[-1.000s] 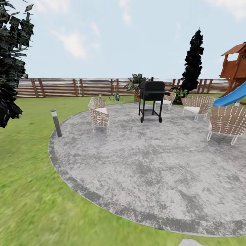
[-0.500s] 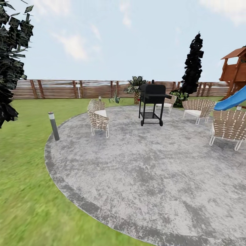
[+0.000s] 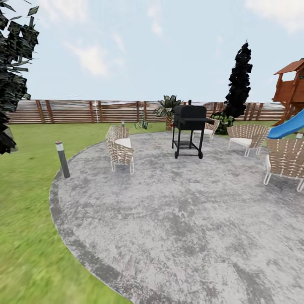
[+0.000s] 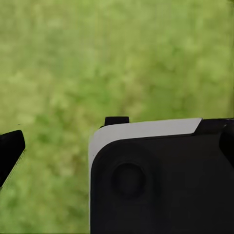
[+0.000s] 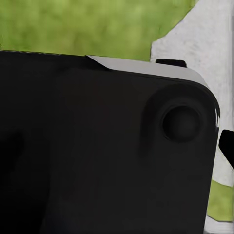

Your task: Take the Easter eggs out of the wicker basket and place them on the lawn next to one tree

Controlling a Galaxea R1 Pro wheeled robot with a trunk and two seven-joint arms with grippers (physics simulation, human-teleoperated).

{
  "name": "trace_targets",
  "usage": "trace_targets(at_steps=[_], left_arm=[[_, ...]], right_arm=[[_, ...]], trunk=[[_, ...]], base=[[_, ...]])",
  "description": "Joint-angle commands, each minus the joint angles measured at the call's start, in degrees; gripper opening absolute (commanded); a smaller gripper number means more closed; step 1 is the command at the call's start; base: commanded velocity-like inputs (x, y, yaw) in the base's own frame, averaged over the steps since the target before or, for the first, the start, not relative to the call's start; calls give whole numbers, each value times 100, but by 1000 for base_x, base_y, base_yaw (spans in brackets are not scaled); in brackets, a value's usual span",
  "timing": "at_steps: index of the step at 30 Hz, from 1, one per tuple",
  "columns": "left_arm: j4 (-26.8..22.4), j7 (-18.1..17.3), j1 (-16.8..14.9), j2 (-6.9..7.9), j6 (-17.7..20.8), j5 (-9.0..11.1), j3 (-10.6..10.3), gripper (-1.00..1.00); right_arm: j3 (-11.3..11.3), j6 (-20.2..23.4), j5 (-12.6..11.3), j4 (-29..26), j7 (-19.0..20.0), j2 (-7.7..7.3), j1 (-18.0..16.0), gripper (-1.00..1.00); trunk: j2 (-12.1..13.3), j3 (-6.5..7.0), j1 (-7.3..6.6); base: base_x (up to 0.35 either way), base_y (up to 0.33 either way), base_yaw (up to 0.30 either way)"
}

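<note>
The lawn (image 3: 29, 236) stretched green around a round grey patio (image 3: 190, 219) whose near and right edges ran out of the head view. A brown slat fence (image 3: 76, 111) closed the far side of the garden. At far right a wooden playset (image 3: 292, 88) and its blue slide (image 3: 287, 126) were cut off by the frame. A dark-leaved tree (image 3: 14, 71) at the left edge showed part of its crown, the trunk out of sight. A black grill (image 3: 189, 130) stood among pale woven chairs (image 3: 120, 148), a short bollard (image 3: 62, 158) beside the patio's left rim. In both wrist views black fingertips showed wide apart at the left and right edges; both grippers stood open.
</note>
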Motion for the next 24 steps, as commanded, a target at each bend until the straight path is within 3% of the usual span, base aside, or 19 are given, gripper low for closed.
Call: trace_targets(at_steps=[1,24], left_arm=[[-1,1,0,1,-15,-3,-5,100],[-1,9,0,0,-15,-3,-7,100]], right_arm=[[36,-11,-5,-2,-1,-1,0,100],[37,-11,-2,-2,-2,-1,0,100]], trunk=[[-2,-4,4],[-2,-2,4]], base=[[326,0,0],[326,0,0]])
